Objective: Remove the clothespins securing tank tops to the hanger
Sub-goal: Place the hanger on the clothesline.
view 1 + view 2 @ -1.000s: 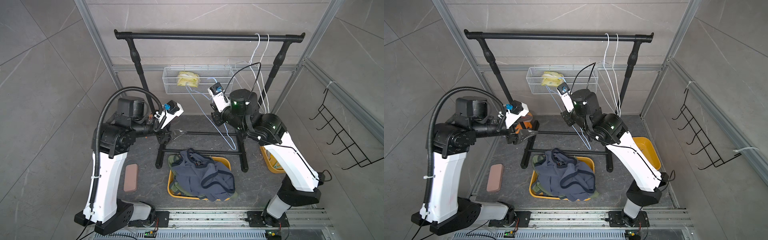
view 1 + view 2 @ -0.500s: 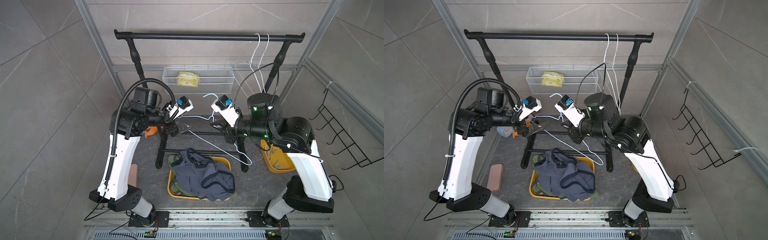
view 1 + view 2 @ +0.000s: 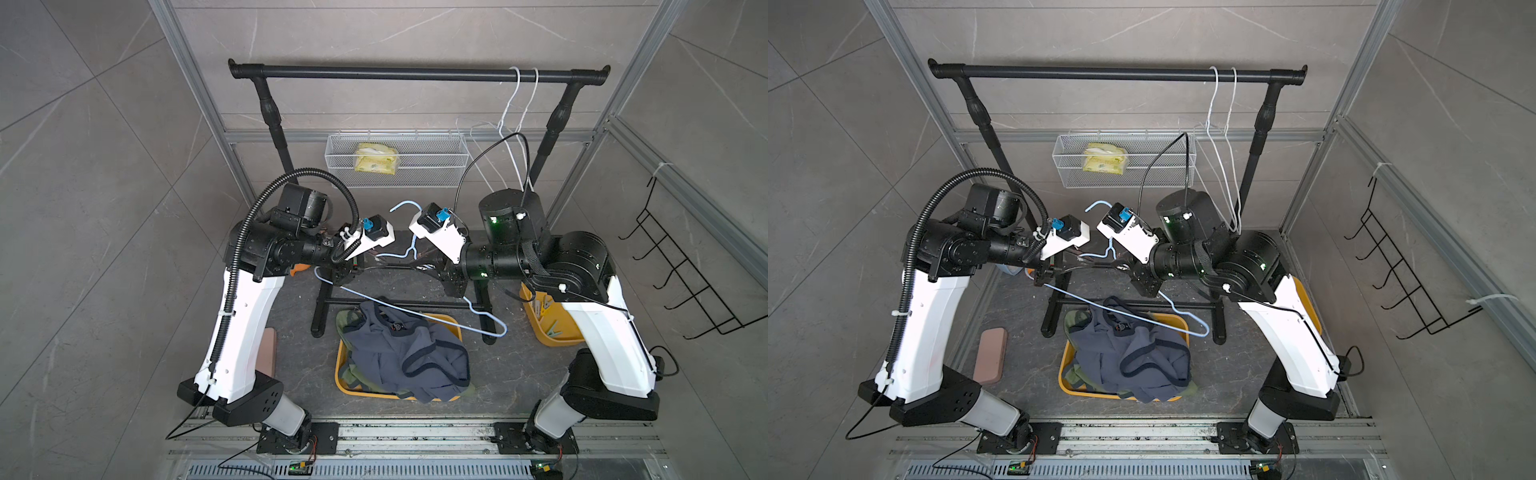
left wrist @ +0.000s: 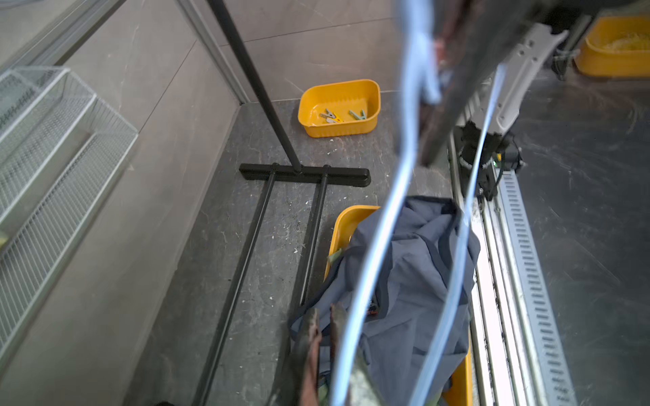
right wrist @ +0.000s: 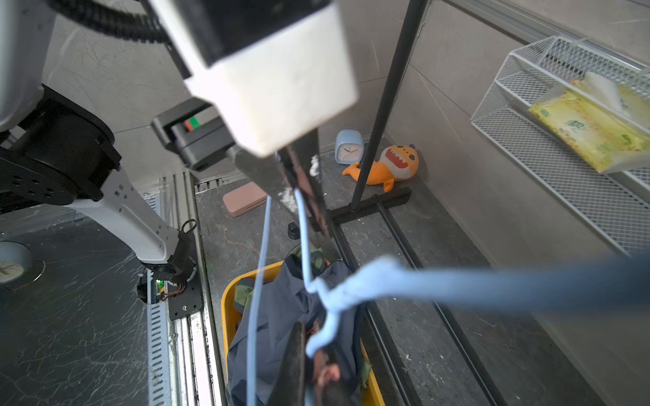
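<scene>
Clothespins (image 4: 330, 116) — likely light, stiff plastic clips, best pinched at tails — in small yellow tub (image 4: 337, 130) | limp navy and olive tank tops (image 3: 399, 357) heaped in yellow floor bin (image 3: 338, 370) | left end effector (image 4: 325, 310) and right end effector (image 5: 313, 355) both pinch bare pale-blue wire hanger (image 5: 457, 283)

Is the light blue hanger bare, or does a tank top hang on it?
Bare. Only wire shows on the light blue hanger; the tank tops lie heaped in the yellow bin below.
</scene>
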Available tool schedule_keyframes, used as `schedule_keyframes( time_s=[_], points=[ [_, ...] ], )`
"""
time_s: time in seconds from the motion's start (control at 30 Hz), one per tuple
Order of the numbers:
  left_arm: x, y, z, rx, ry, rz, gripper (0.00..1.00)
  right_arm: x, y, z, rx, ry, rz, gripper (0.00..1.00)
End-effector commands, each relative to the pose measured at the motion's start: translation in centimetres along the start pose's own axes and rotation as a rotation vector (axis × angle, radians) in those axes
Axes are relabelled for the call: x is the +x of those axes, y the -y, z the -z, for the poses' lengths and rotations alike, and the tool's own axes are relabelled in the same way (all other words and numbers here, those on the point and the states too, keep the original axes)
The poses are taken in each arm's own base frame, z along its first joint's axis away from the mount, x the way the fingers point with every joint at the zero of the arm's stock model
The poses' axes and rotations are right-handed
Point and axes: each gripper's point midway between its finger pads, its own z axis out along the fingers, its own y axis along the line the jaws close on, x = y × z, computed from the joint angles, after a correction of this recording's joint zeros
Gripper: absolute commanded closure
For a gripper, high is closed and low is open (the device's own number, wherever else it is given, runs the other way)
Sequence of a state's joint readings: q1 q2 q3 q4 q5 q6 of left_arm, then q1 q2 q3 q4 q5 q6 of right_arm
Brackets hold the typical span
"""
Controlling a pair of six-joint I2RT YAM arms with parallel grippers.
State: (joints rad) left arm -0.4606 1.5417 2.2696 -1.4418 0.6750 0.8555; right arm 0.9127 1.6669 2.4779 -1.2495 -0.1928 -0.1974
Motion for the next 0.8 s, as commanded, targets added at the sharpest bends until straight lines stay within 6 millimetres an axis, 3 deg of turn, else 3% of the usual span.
schedule_keyframes(
  time_s=[0.0,0.17,0.3,0.5,0.63,0.67,0.73,0.77],
  points=[
    [-0.1,1.2,0.9,0.005,0.002,0.007,1.0,0.3,-1.0,-0.7,-0.049,-0.012,0.01,0.99],
    [0.0,1.3,2.0,-0.043,-0.029,-0.034,1.0,2.5,-0.7,-1.0,-0.029,-0.089,-0.005,0.81],
    [0.2,1.4,2.8,-0.07,-0.052,-0.067,1.0,4.4,-0.6,-0.7,-0.008,-0.138,-0.022,0.75],
    [0.8,1.3,2.8,-0.085,-0.086,-0.078,1.0,5.6,-0.6,0.2,0.013,-0.164,-0.037,0.78],
    [1.0,0.8,2.6,-0.096,-0.093,-0.077,1.0,5.4,-0.5,0.8,0.026,-0.143,-0.038,0.96],
    [0.8,0.4,2.6,-0.113,-0.086,-0.071,0.9,5.3,-0.4,0.9,0.032,-0.141,-0.037,1.0],
    [0.4,-0.5,2.5,-0.15,-0.071,-0.051,0.46,5.1,-0.2,0.9,0.043,-0.133,-0.04,1.0],
    [-0.1,-0.9,2.6,-0.169,-0.052,-0.036,0.42,5.0,-0.2,0.9,0.041,-0.129,-0.042,1.0]
  ],
)
